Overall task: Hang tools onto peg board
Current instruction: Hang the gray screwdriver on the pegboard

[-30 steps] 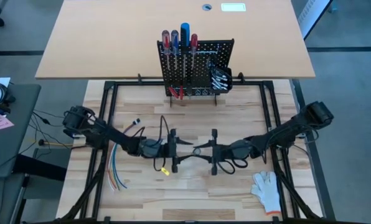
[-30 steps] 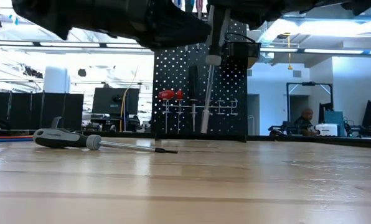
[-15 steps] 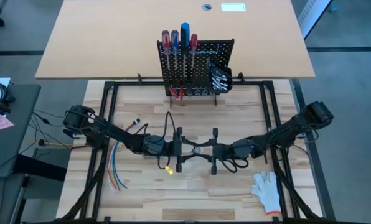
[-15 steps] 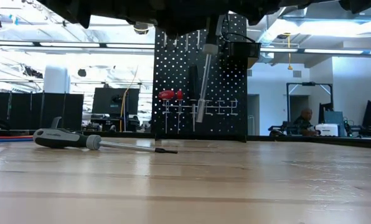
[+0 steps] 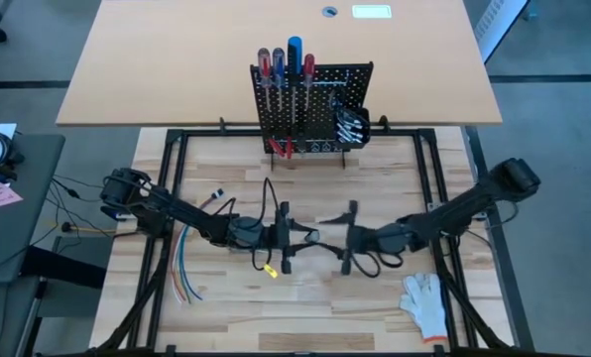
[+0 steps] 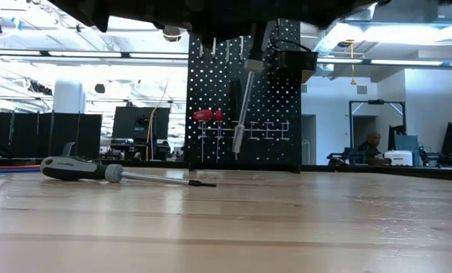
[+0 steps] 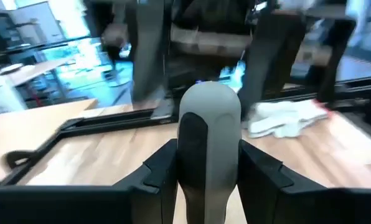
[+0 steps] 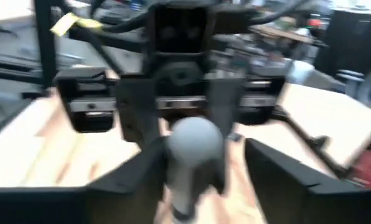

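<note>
Looking down on the pale wooden plank surface point(image 5: 305, 307), both arms meet nose to nose at its centre. The left gripper point(image 5: 300, 238) is clenched on a grey-handled screwdriver point(image 5: 318, 236); the left wrist view shows both dark fingers point(image 7: 157, 174) pressed against the sides of the handle point(image 7: 209, 143). The right gripper point(image 5: 347, 238) faces it just beside the handle's rounded end, released, and in the right wrist view there is daylight beside the handle point(image 8: 192, 149).

From table height the held screwdriver point(image 6: 241, 106) hangs in the air, shaft tilted downward, in front of the peg board point(image 6: 279, 91). A second screwdriver point(image 6: 82, 168) lies flat on the planks over to the left of that view.

The peg board point(image 5: 310, 104) stands upright at the far edge, red- and blue-handled screwdrivers point(image 5: 286, 59) lined up along its top, red-handled pliers point(image 5: 281, 147) low down, and a small black bin point(image 5: 353, 124) on its upper right.

A white glove point(image 5: 424, 302) rests near the right arm, and coloured wires point(image 5: 183, 273) trail by the left. A tan table point(image 5: 177, 59) sits behind. Out in the room: dark monitors point(image 6: 131, 121), bright ceiling lights, and a seated person point(image 6: 374, 144) far off.
</note>
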Robot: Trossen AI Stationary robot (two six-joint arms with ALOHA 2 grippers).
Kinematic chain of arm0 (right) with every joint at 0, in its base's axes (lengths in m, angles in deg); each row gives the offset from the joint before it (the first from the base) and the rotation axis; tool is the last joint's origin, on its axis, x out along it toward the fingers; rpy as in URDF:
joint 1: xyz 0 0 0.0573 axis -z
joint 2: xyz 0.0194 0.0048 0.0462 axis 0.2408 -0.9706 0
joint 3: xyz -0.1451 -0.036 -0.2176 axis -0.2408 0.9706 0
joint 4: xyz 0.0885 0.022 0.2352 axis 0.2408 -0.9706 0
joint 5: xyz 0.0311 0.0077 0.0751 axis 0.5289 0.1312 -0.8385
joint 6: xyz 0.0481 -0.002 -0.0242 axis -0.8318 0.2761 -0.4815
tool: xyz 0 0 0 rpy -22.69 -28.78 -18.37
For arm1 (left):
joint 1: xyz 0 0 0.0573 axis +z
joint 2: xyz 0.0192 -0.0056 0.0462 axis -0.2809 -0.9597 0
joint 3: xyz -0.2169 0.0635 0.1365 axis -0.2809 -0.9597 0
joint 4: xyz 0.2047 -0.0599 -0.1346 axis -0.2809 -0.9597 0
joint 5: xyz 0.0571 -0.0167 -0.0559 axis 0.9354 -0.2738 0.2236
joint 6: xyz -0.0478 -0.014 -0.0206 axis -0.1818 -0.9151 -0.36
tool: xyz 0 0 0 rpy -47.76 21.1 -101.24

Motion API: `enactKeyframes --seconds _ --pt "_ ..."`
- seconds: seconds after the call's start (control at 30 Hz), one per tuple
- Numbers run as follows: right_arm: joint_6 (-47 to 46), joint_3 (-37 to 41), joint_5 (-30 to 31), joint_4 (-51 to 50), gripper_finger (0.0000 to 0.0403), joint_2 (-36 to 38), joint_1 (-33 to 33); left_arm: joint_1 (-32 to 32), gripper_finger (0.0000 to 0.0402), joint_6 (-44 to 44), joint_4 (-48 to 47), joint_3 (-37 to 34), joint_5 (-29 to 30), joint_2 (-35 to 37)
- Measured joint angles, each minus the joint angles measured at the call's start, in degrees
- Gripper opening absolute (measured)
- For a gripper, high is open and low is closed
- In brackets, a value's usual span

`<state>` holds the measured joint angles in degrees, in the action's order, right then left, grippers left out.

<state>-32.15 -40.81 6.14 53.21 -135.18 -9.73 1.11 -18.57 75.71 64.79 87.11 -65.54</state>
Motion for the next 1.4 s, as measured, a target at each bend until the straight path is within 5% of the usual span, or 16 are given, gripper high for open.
enactKeyframes --seconds 0.2,0.4,0.57,0.93,1.1,1.4 --pt "2.2 0.8 25.0 -9.8 0.0296 12.5 -11.1 0.8 0.0117 6.4 3.5 -0.1 6.5 0.1" --pt "-4.8 6.7 33.2 -10.2 0.0290 13.8 -20.8 6.4 0.0117 16.9 18.2 -0.1 5.3 0.1" --pt "-12.7 10.6 40.6 -10.3 0.0289 8.9 -23.6 14.3 0.0117 16.9 22.4 1.1 4.7 0.1" --pt "-5.3 10.6 42.4 -2.1 0.0290 6.4 -23.2 24.6 0.0117 13.6 20.4 5.6 1.0 -0.1" --pt "-4.6 10.6 42.4 -1.7 0.0290 6.4 -23.2 26.5 0.0117 12.4 24.8 7.7 1.0 -6.4" --pt "-4.5 10.5 42.3 -1.6 0.0290 6.4 -23.8 26.8 0.0117 15.8 23.3 14.1 6.7 -12.3"
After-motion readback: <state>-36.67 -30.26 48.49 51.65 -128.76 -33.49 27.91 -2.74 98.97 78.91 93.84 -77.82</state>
